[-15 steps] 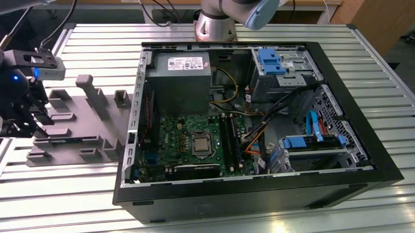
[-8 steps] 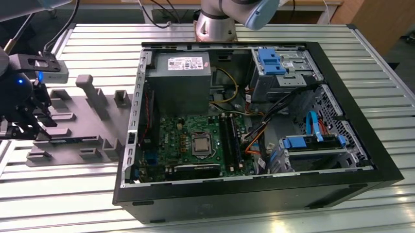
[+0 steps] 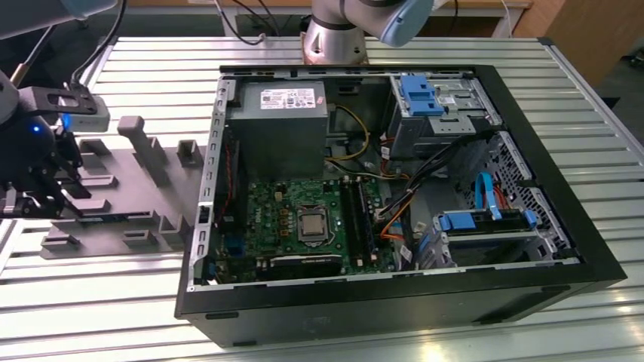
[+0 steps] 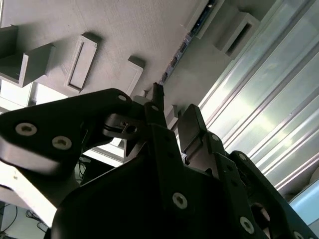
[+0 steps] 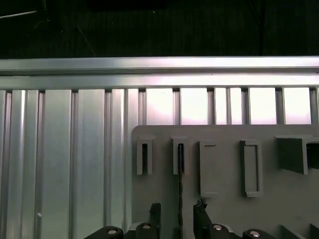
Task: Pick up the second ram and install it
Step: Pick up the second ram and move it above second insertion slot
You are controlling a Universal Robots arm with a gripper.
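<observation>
Presently poised at the exterior view's left over the grey tray (image 3: 131, 181) on the bench (image 3: 151, 68), with fingers (image 5: 200, 211) spread astride the second ram (image 5: 180, 167), seemingly not touching it; stands edgewise in a tray slot; open computer case (image 3: 563, 264) rightward.
</observation>
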